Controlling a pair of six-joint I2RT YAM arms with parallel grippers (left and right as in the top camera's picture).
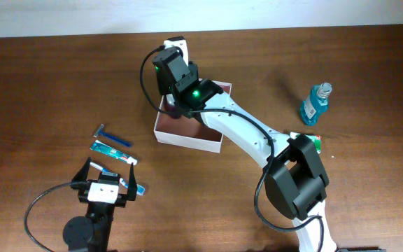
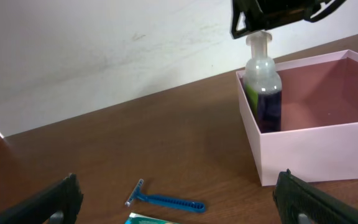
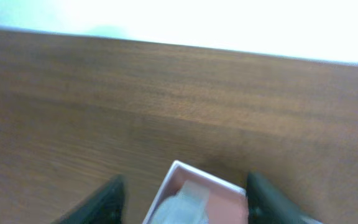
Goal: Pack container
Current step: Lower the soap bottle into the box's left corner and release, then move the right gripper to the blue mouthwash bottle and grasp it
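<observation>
One container [image 1: 187,142], mid-table — bottle [image 2: 263,87] upright in its far left corner. Right gripper [image 3: 182,190] straddles the cap, jaws apart; left gripper [image 1: 110,178] spread wide. Advice — withdraw straight up so the bottle stays standing.

A blue razor [image 1: 114,137] and toothpaste tube [image 1: 112,152] lie side by side on the tabletop [image 1: 47,84]; a blue bottle [image 1: 315,103] sits well apart
</observation>
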